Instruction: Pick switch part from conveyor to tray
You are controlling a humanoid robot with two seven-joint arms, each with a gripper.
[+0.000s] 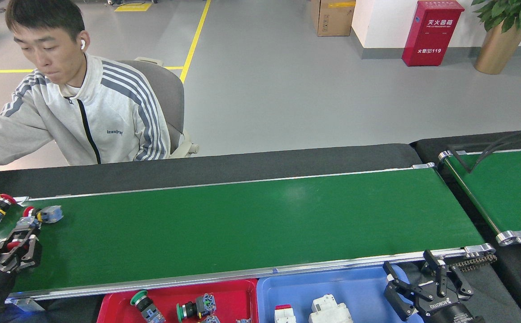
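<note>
head view: left gripper (20,235) at the belt's (251,224) left end, by a switch part (45,214).
the left gripper's fingers sit close around something red, but i cannot tell if they grip it. the part, red cap and grey-blue body, lies on the belt just past the fingertips. right gripper (415,285) hangs over the blue tray's (354,287) right end, fingers spread. the red tray (233,296) holds green-capped switches. a person (81,112) sits behind, reaching left.

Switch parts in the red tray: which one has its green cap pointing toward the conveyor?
The left green push button. Its cap points up-left, toward the conveyor; the other green push button lies sideways, cap facing left, in the red tray.
</note>
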